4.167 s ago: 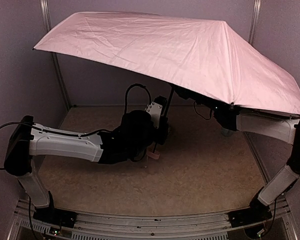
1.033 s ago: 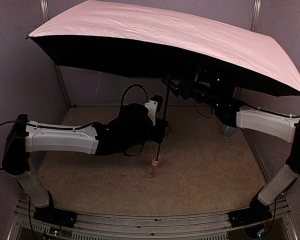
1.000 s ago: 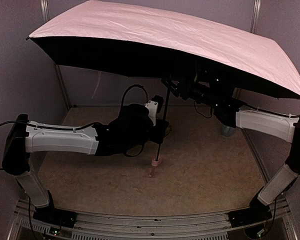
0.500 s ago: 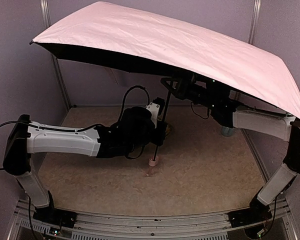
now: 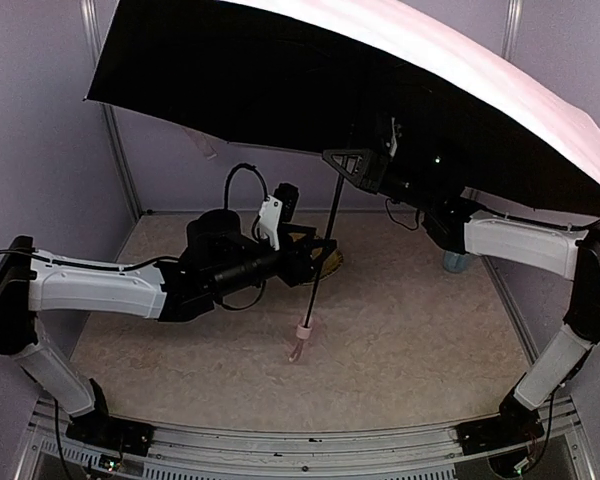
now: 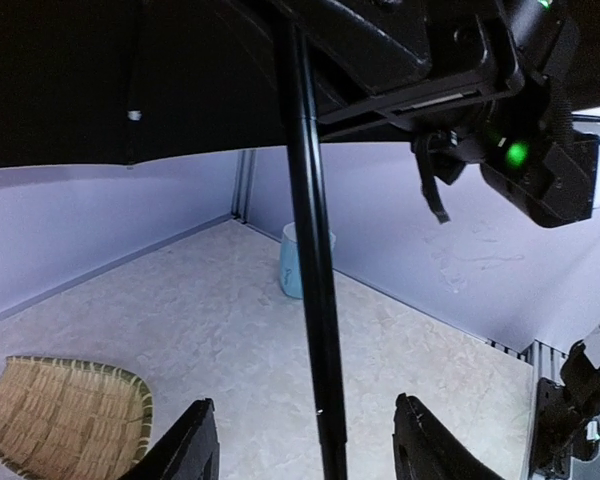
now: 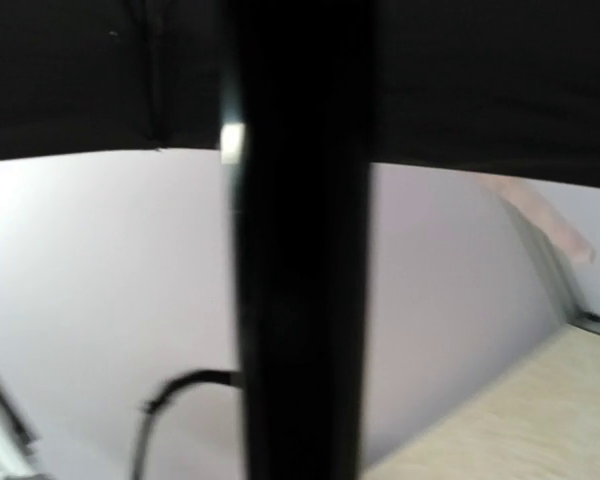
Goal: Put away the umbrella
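Observation:
The umbrella's canopy [image 5: 310, 90] is spread overhead and tilted, so its black underside faces the camera and pale pink [image 5: 540, 110] shows only along the upper right. Its thin black shaft [image 5: 325, 240] slants down to the pink handle [image 5: 303, 330], which hangs above the table with the strap below it. My right gripper [image 5: 353, 166] is shut on the shaft just under the canopy; in the right wrist view the blurred shaft [image 7: 295, 300] hides the fingers. My left gripper [image 6: 305, 402] is open, and the shaft [image 6: 315, 300] stands between its fingers [image 6: 185, 445] touching neither.
A woven bamboo tray [image 6: 60, 430] lies on the table by the left gripper, and in the top view the tray [image 5: 329, 263] is partly behind it. A pale blue cup [image 5: 455, 262] stands at the back right near the wall. Enclosure walls close in at the back and both sides.
My left gripper has opened and let go of the shaft. The right arm has tipped the canopy up, so its black underside now faces the camera.

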Controlling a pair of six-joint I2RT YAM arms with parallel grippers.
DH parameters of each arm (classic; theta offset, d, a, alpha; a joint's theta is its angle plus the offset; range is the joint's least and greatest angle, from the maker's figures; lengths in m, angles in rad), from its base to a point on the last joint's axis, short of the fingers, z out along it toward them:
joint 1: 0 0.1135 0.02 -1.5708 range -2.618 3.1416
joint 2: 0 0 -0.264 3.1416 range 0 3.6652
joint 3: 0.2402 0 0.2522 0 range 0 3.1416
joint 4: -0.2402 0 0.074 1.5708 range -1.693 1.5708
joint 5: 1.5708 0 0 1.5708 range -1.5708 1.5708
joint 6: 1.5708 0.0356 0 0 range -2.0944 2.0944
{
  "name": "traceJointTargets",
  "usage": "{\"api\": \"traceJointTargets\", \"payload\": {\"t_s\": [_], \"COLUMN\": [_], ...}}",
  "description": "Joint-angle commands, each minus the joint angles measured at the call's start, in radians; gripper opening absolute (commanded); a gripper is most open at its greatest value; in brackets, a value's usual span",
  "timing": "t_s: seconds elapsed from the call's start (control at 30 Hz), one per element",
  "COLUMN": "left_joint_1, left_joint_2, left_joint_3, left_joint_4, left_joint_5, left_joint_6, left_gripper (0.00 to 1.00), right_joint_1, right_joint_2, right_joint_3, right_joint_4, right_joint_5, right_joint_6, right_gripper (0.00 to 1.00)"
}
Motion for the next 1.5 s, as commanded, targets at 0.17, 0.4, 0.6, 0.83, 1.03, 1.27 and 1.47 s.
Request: {"api": "traceJointTargets", "payload": {"t_s": [0.17, 0.4, 0.6, 0.83, 1.03, 1.27, 1.47], "left_joint_1": [-0.030, -0.025, -0.018, -0.007, -0.009, -0.015, -0.016], "left_joint_2": [0.044, 0.052, 0.065, 0.068, 0.087, 0.091, 0.095], "left_joint_3": [0.030, 0.030, 0.029, 0.018, 0.025, 0.033, 0.035], "left_joint_4": [0.084, 0.089, 0.114, 0.148, 0.169, 0.172, 0.171], "left_joint_5": [0.135, 0.168, 0.203, 0.206, 0.207, 0.181, 0.174], "left_joint_6": [-0.014, -0.027, -0.067, -0.133, -0.160, -0.156, -0.154], "left_gripper": [0.52, 0.19, 0.00, 0.00, 0.00, 0.00, 0.00], "right_joint_1": [-0.002, -0.002, -0.002, -0.002, -0.002, -0.004, -0.004], "right_joint_2": [0.022, 0.018, 0.019, -0.002, -0.039, 0.002, 0.016], "right_joint_3": [0.038, 0.051, 0.051, 0.021, -0.027, -0.010, -0.008], "right_joint_4": [0.225, 0.196, 0.191, 0.197, 0.262, 0.310, 0.345], "right_joint_5": [-0.162, -0.187, -0.194, -0.129, 0.096, 0.280, 0.358], "right_joint_6": [0.084, 0.064, 0.061, 0.047, 0.017, 0.087, 0.100], "right_gripper": [0.00, 0.00, 0.00, 0.21, 0.58, 0.54, 0.60]}}
